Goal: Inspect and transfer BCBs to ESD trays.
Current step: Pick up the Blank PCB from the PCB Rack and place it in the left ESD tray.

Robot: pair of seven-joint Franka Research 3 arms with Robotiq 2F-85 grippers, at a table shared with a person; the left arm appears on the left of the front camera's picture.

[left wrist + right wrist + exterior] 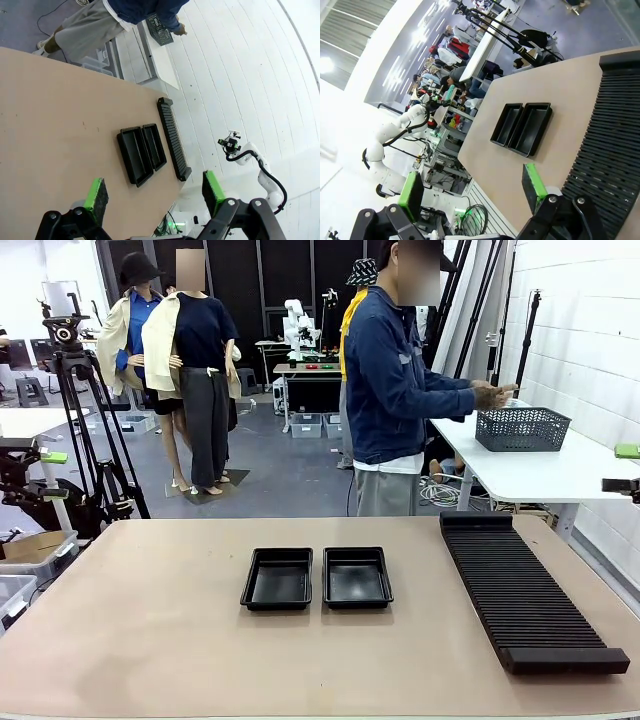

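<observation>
We have the left tray (278, 585) and right tray (357, 582) side by side mid-table (140, 620), just apart. Right of them, well apart, the rack (525, 590) runs from the far edge toward us. Behind the table stands a person (390, 390), turned right to a side table (545, 478) with a basket (522, 428) on it.
</observation>
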